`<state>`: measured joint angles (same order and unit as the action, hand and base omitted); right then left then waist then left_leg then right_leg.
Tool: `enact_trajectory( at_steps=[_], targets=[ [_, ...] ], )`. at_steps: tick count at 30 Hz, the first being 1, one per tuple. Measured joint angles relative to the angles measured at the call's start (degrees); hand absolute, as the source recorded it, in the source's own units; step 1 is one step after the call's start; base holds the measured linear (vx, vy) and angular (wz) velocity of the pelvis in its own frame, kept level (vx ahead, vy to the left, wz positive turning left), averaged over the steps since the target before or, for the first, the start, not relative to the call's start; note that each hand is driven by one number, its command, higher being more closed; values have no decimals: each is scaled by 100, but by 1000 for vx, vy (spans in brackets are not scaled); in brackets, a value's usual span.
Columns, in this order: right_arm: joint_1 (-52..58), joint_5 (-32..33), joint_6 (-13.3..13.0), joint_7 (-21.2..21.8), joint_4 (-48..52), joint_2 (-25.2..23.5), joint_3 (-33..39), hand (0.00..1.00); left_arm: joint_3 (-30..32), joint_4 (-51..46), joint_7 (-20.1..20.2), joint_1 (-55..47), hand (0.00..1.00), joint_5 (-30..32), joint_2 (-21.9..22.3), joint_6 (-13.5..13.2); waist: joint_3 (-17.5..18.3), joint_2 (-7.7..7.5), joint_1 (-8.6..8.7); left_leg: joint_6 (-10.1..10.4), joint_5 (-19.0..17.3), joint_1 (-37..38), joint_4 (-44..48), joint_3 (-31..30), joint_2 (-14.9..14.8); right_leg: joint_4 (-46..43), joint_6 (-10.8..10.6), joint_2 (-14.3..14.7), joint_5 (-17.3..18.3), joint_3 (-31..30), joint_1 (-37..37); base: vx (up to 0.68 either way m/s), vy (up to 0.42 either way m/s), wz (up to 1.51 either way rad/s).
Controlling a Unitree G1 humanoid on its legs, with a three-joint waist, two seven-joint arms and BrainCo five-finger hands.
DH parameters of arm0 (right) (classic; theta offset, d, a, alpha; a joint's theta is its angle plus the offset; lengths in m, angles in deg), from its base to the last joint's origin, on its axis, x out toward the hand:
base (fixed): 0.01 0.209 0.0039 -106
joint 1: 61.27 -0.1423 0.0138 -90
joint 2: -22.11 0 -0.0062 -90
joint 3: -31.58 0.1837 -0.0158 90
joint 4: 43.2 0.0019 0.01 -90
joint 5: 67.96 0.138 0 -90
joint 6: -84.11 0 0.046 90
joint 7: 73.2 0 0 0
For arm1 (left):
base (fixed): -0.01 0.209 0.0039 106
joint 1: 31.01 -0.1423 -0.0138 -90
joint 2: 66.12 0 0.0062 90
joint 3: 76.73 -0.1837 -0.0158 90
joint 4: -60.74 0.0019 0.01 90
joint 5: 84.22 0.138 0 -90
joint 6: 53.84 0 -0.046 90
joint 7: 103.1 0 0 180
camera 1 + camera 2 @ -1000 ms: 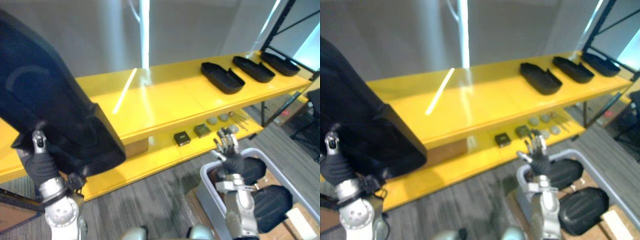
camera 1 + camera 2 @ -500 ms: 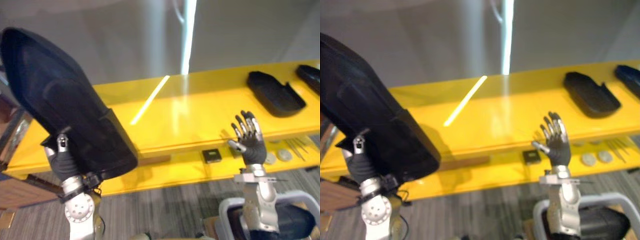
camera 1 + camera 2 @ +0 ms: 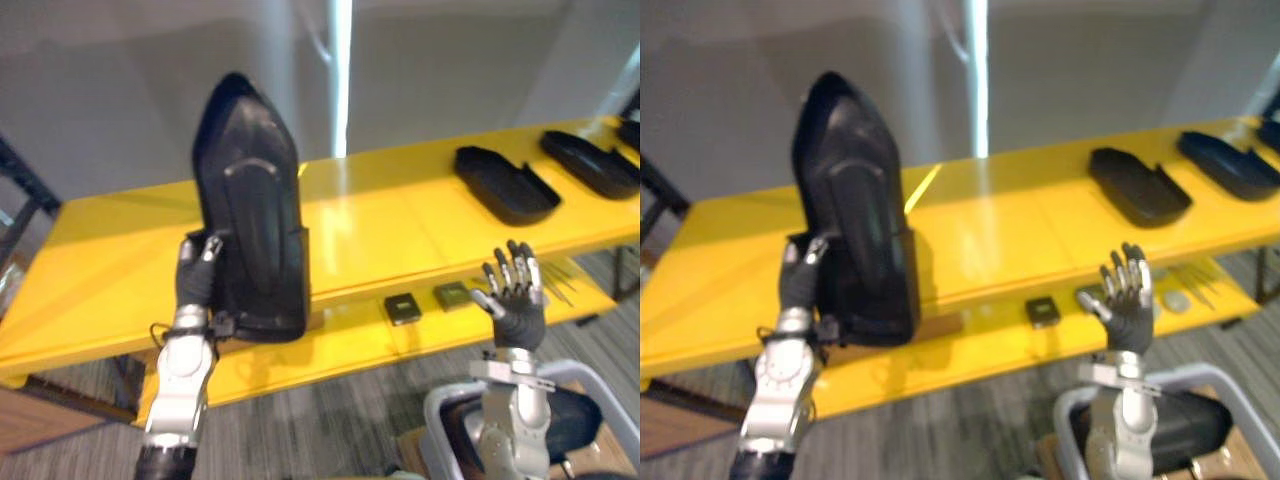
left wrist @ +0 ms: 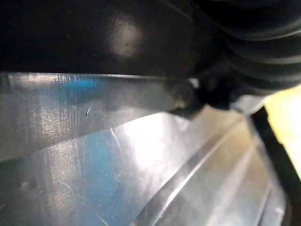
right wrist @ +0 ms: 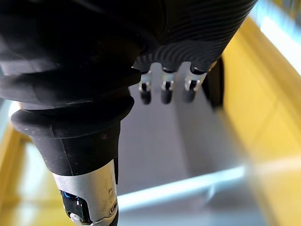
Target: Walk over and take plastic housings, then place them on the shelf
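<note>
- Held piece: big black plastic housing (image 3: 250, 220), stood upright with the pointed end up, in front of the left half of the yellow shelf (image 3: 390, 220). Its bottom end overlaps the shelf's front edge in the eye views, so I can't tell if it's touching the board or just hanging in front of it.
- Left hand (image 3: 197, 280): at the housing's lower left edge, with one silver digit laid along the rim. The other fingers are tucked behind the shell, but it looks like a pinch on that edge.
- Left wrist view: glossy shell (image 4: 117, 155) jammed right up against the camera, too close and dark to read the grip.
- Right hand (image 3: 515, 300): raised, fingers straight and fanned apart, holding nothing. It's in front of the lower board (image 3: 330, 350), well apart from the held housing.
- Below it: grey bin (image 3: 440, 410), cut off by the frame's bottom edge, with a binned housing (image 3: 1185, 425) lying inside, partly behind the right forearm.
- Top board, right end: near housing (image 3: 503, 185) and far housing (image 3: 590, 165) lying flat, apart from each other. A third dark shape (image 3: 632, 132) is sliced off at the frame edge.
- Lower board: two small dark squares, left square (image 3: 402, 308) and right square (image 3: 452, 295), side by side. The pale bits further right are too small to make out.
</note>
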<state>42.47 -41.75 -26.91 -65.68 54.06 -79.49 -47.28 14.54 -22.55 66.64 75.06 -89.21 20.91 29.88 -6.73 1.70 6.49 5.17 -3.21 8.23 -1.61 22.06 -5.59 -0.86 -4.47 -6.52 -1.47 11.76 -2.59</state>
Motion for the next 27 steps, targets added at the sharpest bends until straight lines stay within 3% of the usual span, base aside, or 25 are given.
enact_trajectory(
  at_steps=[2,6,8,12,16,22,27],
  targets=[
    [215,10,169,178,65,46,30,0,10,941,-56,795,100,-352,-461,187,5,23,241,7,-5,76,-4,271,-41,-13,20,85,-28,-277,86,43,-22,-55],
    [509,276,409,639,68,130,44,0,3,2268,-211,1960,100,-660,-927,493,-15,81,541,7,-4,81,-9,621,-59,-19,32,149,-52,-596,268,24,-18,-44],
    [723,395,633,934,114,184,-17,0,-43,2859,-307,2443,100,-866,-1084,910,-61,163,725,6,-3,148,6,742,-61,-17,34,170,-53,-739,277,23,-11,-33],
    [951,403,897,1202,131,280,-212,0,-248,3555,-536,3046,100,-1259,-1254,1627,-156,334,896,4,-1,163,23,962,-63,-20,35,197,-52,-907,350,-4,-14,-22],
    [1036,466,983,1258,131,290,-525,0,-245,4113,-841,3323,100,-1722,-1284,2234,-230,466,1063,3,-1,49,76,1074,-95,-96,60,248,-36,-1040,551,-32,-28,-15],
    [1013,532,985,1115,135,341,-739,0,-228,4554,-1125,3358,100,-2232,-1293,2794,-511,511,1203,-12,10,-33,227,1177,-131,-262,111,257,-2,-1112,703,-50,-26,-7],
    [950,652,1011,1038,137,391,-821,0,-141,4750,-1475,3324,100,-2673,-1294,2890,-732,588,1267,-17,13,-149,271,1195,-138,-336,114,264,0,-1157,871,-58,-14,-2]
  ],
)
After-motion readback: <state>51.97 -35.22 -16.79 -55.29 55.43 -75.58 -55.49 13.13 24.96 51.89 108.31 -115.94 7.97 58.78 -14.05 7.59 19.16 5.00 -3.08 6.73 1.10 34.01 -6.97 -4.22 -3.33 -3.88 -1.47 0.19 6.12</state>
